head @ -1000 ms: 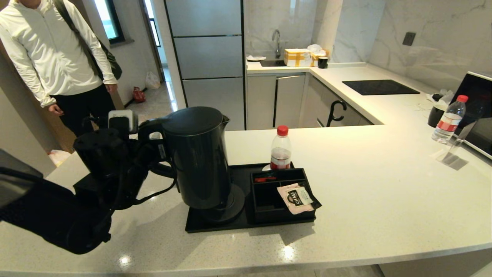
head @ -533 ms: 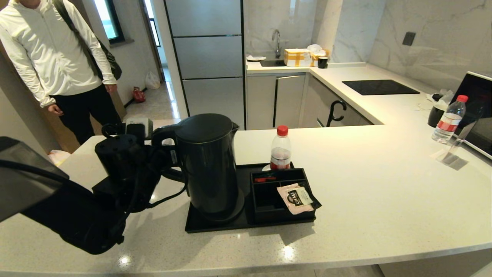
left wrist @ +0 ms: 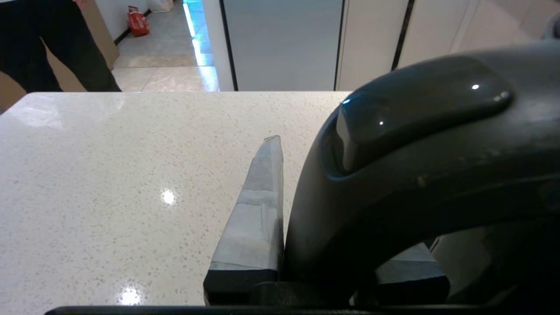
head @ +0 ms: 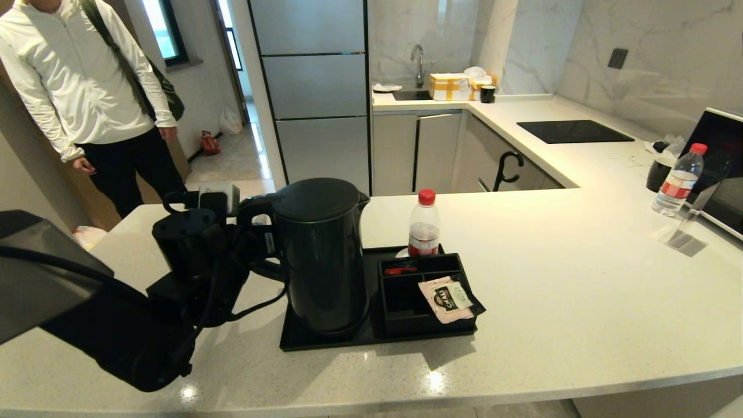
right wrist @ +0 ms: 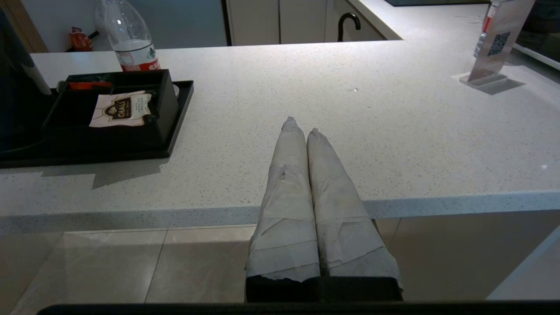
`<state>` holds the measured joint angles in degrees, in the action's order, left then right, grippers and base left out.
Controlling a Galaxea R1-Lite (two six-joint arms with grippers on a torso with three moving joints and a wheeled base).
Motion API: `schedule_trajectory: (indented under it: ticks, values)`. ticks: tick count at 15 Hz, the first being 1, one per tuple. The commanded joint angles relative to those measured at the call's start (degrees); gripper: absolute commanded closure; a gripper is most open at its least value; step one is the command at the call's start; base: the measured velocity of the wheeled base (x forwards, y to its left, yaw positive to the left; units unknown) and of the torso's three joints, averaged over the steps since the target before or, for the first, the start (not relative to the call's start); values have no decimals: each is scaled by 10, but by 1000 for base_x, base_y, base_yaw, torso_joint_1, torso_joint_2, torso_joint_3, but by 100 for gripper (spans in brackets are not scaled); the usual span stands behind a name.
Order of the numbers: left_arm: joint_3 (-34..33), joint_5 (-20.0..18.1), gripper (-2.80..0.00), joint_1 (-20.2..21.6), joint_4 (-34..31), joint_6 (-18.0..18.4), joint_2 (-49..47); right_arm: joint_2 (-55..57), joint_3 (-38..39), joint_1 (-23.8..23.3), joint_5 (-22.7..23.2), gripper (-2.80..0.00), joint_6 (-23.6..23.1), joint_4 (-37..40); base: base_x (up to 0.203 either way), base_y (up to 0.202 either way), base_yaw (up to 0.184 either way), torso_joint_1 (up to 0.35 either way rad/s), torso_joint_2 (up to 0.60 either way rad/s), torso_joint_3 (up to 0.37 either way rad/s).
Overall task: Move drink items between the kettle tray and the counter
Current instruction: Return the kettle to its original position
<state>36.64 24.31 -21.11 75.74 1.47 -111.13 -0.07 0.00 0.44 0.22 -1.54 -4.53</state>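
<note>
Kettle (head: 323,255) placement is the step in hand. In the head view the kettle stands upright at the left end of the tray (head: 325,343), its foot covering the round base. One second ago it hung higher and further left, tilted, with the base showing beneath it; half a second ago it had dropped nearly onto it. It now appears seated, though the contact itself is hidden. The left gripper (head: 261,241) remains at the loop handle on the kettle's left side. The bottle (head: 424,224) stands at the tray's far edge, behind the compartments; whether it is on the tray or on the counter (head: 580,278) cannot be told. A sachet (head: 447,298) lies in the near compartment. A bystander (head: 87,87) stands beyond the counter, well apart.

In the left wrist view the handle (left wrist: 420,144) fills the frame, with one taped finger (left wrist: 258,218) pressed against its side and the other partly visible behind it: the grip is clamped on the handle, not yet let go.

In the right wrist view the right gripper (right wrist: 302,127) hangs near the counter's front edge, well apart from the tray, fingers closed together on nothing; the arm is idle.

Judgement: the kettle's transfer onto the tray is all but done. Release and a clear withdrawal are due next; dragging the handle on exit could tip or unseat the kettle.
</note>
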Motion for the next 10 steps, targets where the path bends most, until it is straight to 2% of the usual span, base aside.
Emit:
schedule_trajectory:
  ticks: [1, 10]
  values:
    - [-6, 1, 0, -2, 5, 0, -1, 1, 18, 0, 0, 0, 0, 0, 0, 0, 0, 0, 0, 0]
    - [-18, 2, 0, -3, 13, 0, -23, 1, 18, 0, 0, 0, 0, 0, 0, 0, 0, 0, 0, 0]
